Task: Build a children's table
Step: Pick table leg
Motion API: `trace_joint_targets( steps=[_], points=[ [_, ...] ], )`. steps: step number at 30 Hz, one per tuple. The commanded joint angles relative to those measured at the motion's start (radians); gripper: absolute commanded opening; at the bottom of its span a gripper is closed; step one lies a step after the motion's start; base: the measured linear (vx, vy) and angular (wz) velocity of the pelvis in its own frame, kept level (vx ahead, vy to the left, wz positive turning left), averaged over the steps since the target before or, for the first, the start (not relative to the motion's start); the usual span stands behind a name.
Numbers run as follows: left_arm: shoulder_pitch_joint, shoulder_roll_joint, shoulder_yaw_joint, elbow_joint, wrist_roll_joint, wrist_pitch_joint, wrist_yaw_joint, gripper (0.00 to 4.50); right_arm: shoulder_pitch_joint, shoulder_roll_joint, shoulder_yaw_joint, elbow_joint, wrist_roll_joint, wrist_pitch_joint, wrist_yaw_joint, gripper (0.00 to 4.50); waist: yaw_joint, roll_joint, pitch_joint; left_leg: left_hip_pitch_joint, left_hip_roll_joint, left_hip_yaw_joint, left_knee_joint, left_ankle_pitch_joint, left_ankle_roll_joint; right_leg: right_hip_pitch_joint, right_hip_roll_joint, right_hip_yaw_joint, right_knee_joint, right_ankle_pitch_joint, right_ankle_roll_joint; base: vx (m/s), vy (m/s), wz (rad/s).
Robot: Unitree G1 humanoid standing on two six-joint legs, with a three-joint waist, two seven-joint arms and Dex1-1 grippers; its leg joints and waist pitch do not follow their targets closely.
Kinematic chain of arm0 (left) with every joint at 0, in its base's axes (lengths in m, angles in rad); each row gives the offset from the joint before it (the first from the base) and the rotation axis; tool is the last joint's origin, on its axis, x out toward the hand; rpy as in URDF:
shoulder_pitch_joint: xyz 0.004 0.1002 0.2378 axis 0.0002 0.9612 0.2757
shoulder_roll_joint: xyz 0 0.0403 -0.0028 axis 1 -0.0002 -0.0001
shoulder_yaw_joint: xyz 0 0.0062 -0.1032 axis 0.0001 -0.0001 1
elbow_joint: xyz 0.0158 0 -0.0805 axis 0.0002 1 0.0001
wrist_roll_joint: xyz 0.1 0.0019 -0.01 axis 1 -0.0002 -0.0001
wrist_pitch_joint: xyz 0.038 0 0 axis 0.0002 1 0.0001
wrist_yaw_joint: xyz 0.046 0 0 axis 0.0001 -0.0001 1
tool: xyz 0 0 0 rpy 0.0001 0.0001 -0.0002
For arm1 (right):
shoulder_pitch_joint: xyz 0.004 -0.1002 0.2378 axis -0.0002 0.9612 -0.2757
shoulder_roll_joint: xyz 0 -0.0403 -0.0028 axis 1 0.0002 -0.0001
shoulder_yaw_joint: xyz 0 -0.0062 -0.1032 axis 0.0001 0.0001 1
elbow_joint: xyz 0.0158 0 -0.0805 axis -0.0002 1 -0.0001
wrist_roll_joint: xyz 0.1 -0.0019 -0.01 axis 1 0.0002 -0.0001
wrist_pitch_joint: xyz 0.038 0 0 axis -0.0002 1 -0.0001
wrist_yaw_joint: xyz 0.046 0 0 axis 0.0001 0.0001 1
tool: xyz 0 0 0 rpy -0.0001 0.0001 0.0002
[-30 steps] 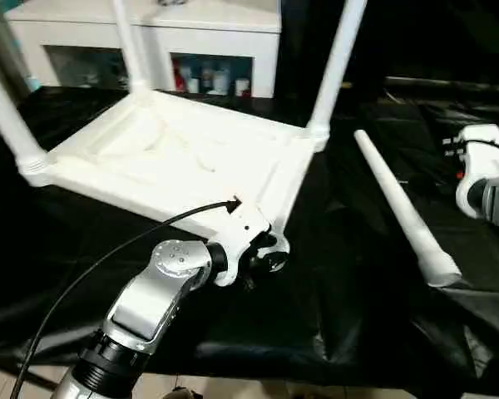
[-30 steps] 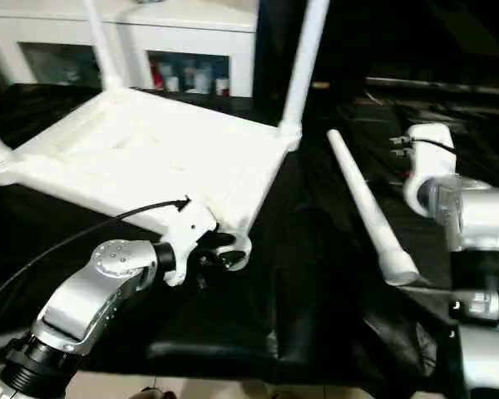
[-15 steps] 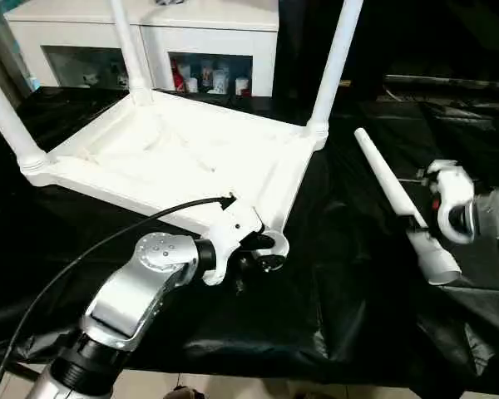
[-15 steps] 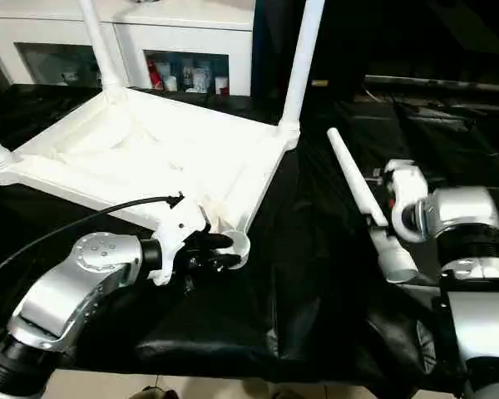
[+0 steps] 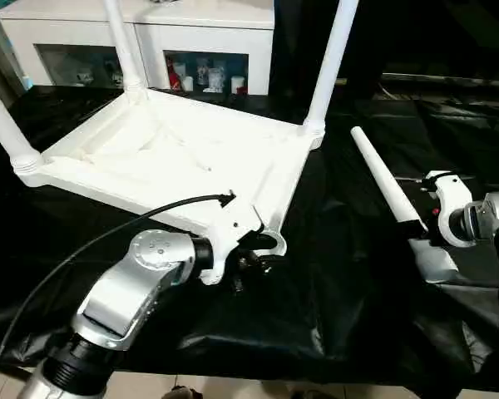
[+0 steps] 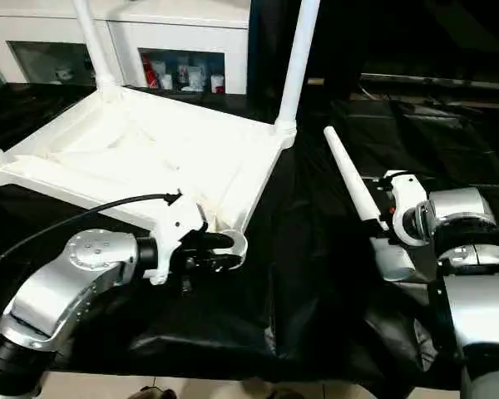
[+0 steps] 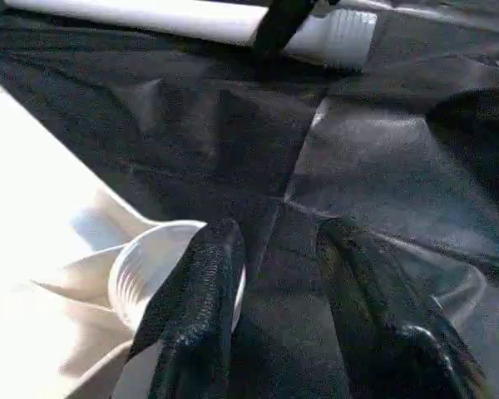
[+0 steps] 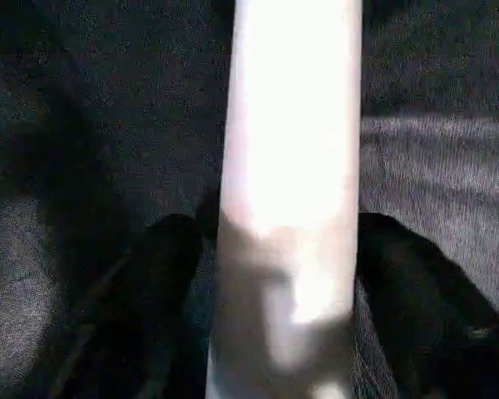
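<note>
A black-draped worktop [image 5: 341, 283] fills most of the frame, with a white cabinet [image 5: 191, 41] along the upper left edge behind it. On the left half lies the white tabletop [image 5: 175, 158], upside down, ribbed underside up, its long axis running from upper left toward lower right. Three legs stand upright in its corner sockets: one at the far left [image 5: 4, 120], one at the upper left [image 5: 121, 46], one at upper centre [image 5: 328, 62]. The near corner socket [image 7: 145, 274] is empty. The fourth leg [image 5: 382, 179] lies loose on the cloth at the right, its long axis going from upper left down to lower right, with the wider ribbed end nearest the camera. The left hand [image 5: 262, 253] sits at the empty near corner, fingers partly spread; one finger [image 7: 195, 316] touches the socket rim, nothing clamped between them. The right hand [image 8: 283, 307] straddles the lying leg, one finger [image 8: 133, 307] on either side, gaps showing, not clenched.
</note>
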Motion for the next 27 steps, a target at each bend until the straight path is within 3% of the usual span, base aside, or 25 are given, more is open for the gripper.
trace_joint_targets(
  steps=[1,8,13,14,16,17,19,20,21,22,23,24,25,26,27],
  points=[
    [-0.017,0.004,0.014,-0.022,-0.011,0.015,-0.002,1.78,-0.019,-0.001,0.011,0.017,-0.010,-0.015,0.006,2.82,-0.001,-0.013,-0.058,0.026,0.007,0.000,-0.063,-0.330,-0.014,0.033,-0.003,0.009,-0.070,-0.332,-0.228,0.000,0.000,0.00],
    [-0.032,0.013,0.002,-0.012,-0.015,0.003,-0.010,1.78,-0.017,0.001,-0.002,0.052,-0.011,-0.040,-0.007,2.27,0.001,-0.010,-0.061,0.026,0.008,-0.001,-0.063,-0.344,-0.017,0.035,-0.004,0.008,-0.069,-0.329,-0.235,0.000,0.000,0.00],
    [-0.042,0.013,0.004,0.002,-0.001,-0.024,0.006,1.78,0.007,0.007,-0.078,0.053,0.032,-0.058,-0.089,1.93,0.002,-0.015,-0.070,0.029,0.007,-0.001,-0.060,-0.339,-0.021,0.038,-0.006,0.007,-0.068,-0.333,-0.235,0.000,0.000,0.00],
    [-0.039,0.012,0.009,0.005,-0.005,-0.024,0.007,1.78,0.018,0.007,-0.094,0.043,0.044,-0.056,-0.102,1.91,0.004,-0.001,-0.071,0.030,0.007,-0.003,-0.061,-0.340,-0.024,0.038,-0.007,0.007,-0.066,-0.332,-0.234,0.000,0.000,0.00],
    [-0.035,0.007,0.022,0.010,-0.019,-0.012,0.006,1.78,0.038,0.005,-0.122,0.015,0.066,-0.051,-0.125,1.90,0.003,-0.003,-0.076,0.029,0.007,0.000,-0.059,-0.325,-0.027,0.041,-0.004,0.006,-0.065,-0.299,-0.237,0.000,0.000,0.00],
    [-0.039,-0.004,0.031,0.017,-0.023,-0.009,0.014,2.07,0.044,0.003,-0.139,-0.002,0.079,-0.050,-0.136,1.89,0.003,-0.004,-0.077,0.028,0.006,0.000,-0.059,-0.321,-0.026,0.041,-0.003,0.006,-0.065,-0.293,-0.238,0.000,0.000,0.00],
    [-0.043,-0.011,0.038,0.023,-0.025,-0.009,0.021,2.15,0.048,0.002,-0.152,-0.014,0.087,-0.049,-0.145,1.89,0.004,-0.002,-0.079,0.030,0.006,0.001,-0.058,-0.314,-0.023,0.042,-0.003,0.006,-0.063,-0.279,-0.243,0.000,0.000,0.00],
    [-0.067,-0.058,0.094,0.060,-0.053,-0.011,0.065,2.15,0.090,0.006,-0.247,-0.124,0.139,-0.081,-0.215,1.89,0.007,0.019,-0.076,0.030,0.003,0.001,-0.060,-0.322,-0.026,0.043,-0.003,0.007,-0.066,-0.282,-0.239,0.000,0.000,0.00],
    [-0.075,-0.074,0.113,0.071,-0.062,-0.016,0.082,2.20,0.107,0.010,-0.290,-0.169,0.162,-0.093,-0.245,1.89,0.005,0.011,-0.075,0.031,0.003,0.003,-0.059,-0.329,-0.026,0.040,-0.002,0.008,-0.074,-0.284,-0.229,0.000,0.000,0.00],
    [-0.087,-0.104,0.144,0.084,-0.080,-0.021,0.107,2.50,0.159,0.027,-0.357,-0.288,0.187,-0.125,-0.297,1.89,0.005,0.001,-0.079,0.029,-0.001,0.002,-0.057,-0.315,-0.021,0.046,0.000,0.009,-0.071,-0.269,-0.216,0.000,0.000,0.00],
    [-0.096,-0.121,0.162,0.091,-0.092,-0.025,0.120,2.58,0.192,0.040,-0.398,-0.368,0.201,-0.143,-0.330,1.89,0.008,-0.002,-0.084,0.032,0.000,0.002,-0.056,-0.303,-0.012,0.043,-0.002,0.008,-0.070,-0.275,-0.213,0.000,0.000,0.00],
    [-0.108,-0.152,0.188,0.106,-0.105,-0.037,0.149,2.58,0.236,0.067,-0.463,-0.480,0.218,-0.135,-0.385,1.89,0.007,-0.008,-0.082,0.027,-0.001,0.003,-0.058,-0.292,-0.006,0.046,-0.002,0.008,-0.072,-0.282,-0.206,0.000,0.000,0.00],
    [-0.108,-0.152,0.188,0.106,-0.105,-0.037,0.149,2.60,0.236,0.067,-0.463,-0.480,0.218,-0.135,-0.385,1.88,0.014,-0.003,-0.080,0.030,-0.001,0.003,-0.059,-0.290,-0.004,0.043,-0.003,0.009,-0.075,-0.296,-0.195,0.000,0.000,0.00],
    [-0.127,-0.196,0.220,0.137,-0.103,-0.092,0.205,2.73,0.319,0.140,-0.560,-0.689,0.263,-0.184,-0.443,1.88,0.011,-0.003,-0.085,0.032,0.001,0.000,-0.057,-0.282,-0.001,0.043,-0.002,0.005,-0.072,-0.306,-0.196,0.000,0.000,0.00],
    [-0.127,-0.196,0.220,0.137,-0.103,-0.092,0.205,2.89,0.319,0.140,-0.560,-0.689,0.263,-0.184,-0.443,1.88,0.022,-0.010,-0.082,0.029,0.001,0.003,-0.059,-0.276,0.005,0.042,-0.008,0.009,-0.078,-0.331,-0.163,0.000,0.000,0.00]
  ],
)
